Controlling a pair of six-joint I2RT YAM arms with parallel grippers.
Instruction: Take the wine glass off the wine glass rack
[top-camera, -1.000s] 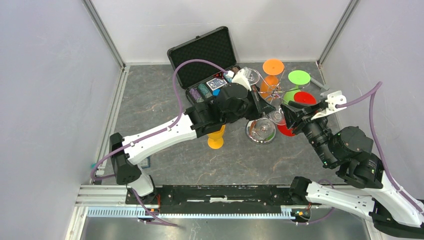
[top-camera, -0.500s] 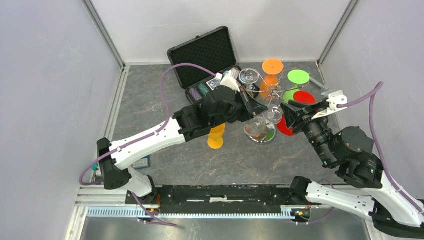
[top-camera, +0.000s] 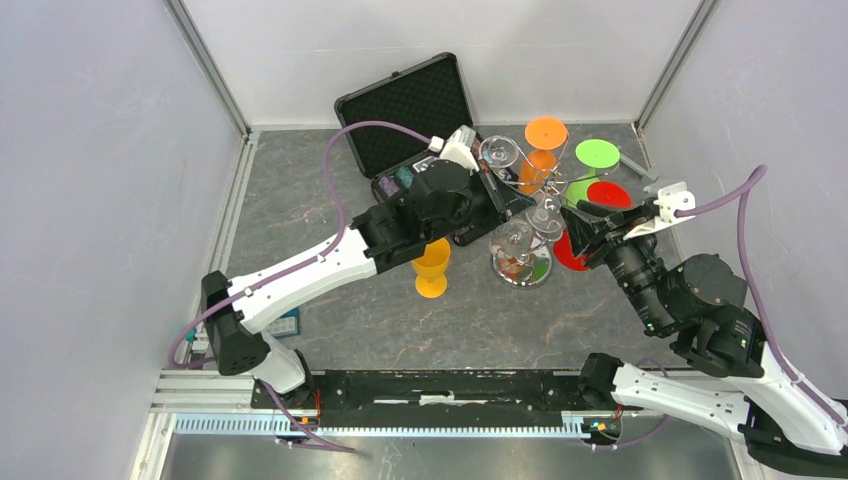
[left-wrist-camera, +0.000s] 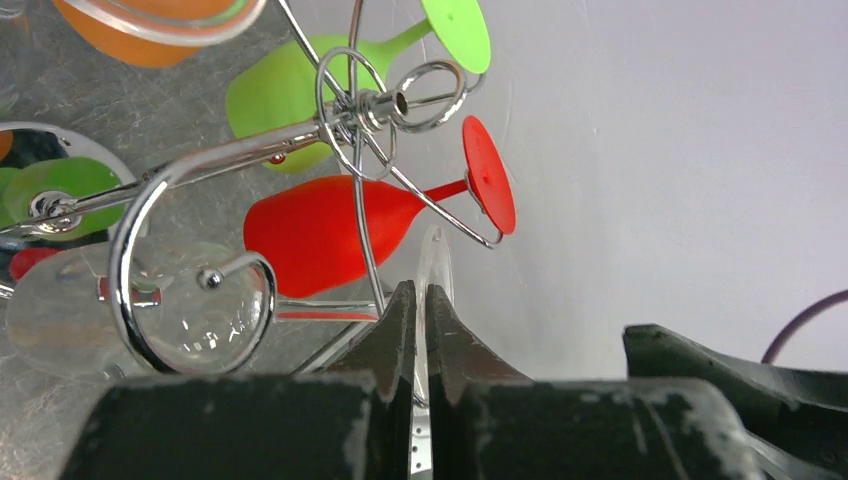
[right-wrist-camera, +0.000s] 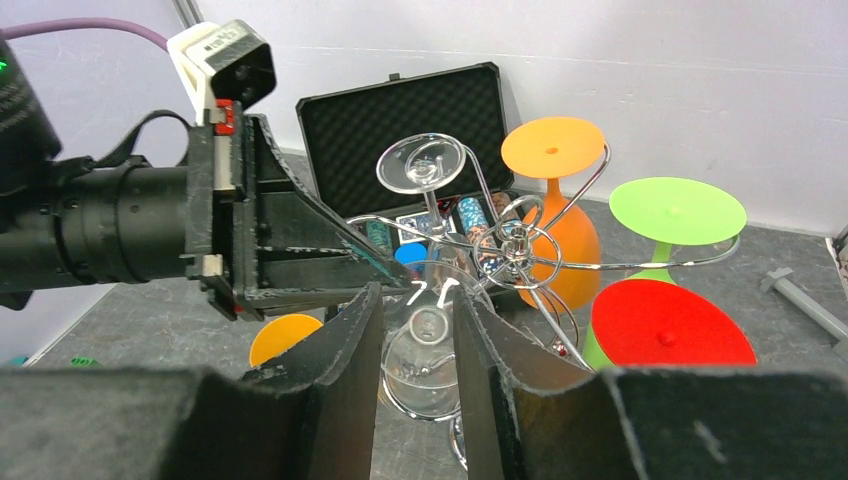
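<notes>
The chrome wine glass rack stands mid-table with its hub and curled arms spread. A clear wine glass hangs upside down in one hook. Its bowl is at the left of the left wrist view and its foot is edge-on. My left gripper is shut on the rim of that foot. My right gripper faces the same foot end-on. One right finger is on each side of the foot. The left gripper's tips pinch its edge.
Hanging on the rack are an orange glass, a green glass, a red glass and another clear glass. A yellow glass stands on the table. The open black chip case sits behind the rack, near the back wall.
My left arm has moved slightly back and to the left, uncovering more of the clear glass at the rack's top. The held glass shifted slightly toward the back. My right arm has stayed put.
</notes>
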